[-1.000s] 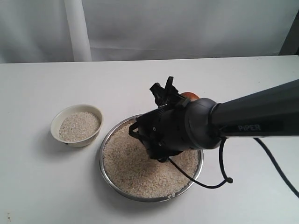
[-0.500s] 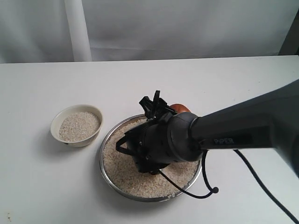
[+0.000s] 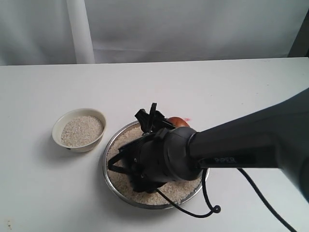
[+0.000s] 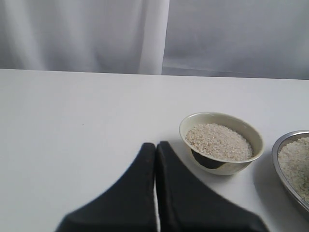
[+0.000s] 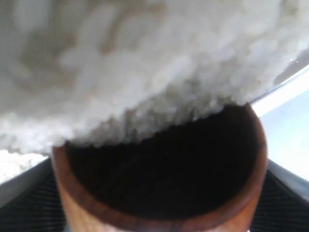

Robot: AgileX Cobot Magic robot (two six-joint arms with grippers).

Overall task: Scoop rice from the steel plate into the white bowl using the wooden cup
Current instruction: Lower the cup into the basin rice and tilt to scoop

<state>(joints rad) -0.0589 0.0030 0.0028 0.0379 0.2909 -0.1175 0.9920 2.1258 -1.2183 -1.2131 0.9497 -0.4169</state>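
Over steel plate (image 3: 104,162), right hand (image 5: 157,203) low, gripping cup (image 3: 177,121)

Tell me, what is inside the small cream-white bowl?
A heap of off-white rice grains fills the small cream-white round bowl nearly to its rim; its inner bottom is covered by them.

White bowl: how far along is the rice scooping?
Done: white bowl holds rice close to its rim. In hand: right gripper holds the wooden cup, mouth pushed into the grains in the steel plate. Remaining: lift, carry, pour; the plate holds plenty.
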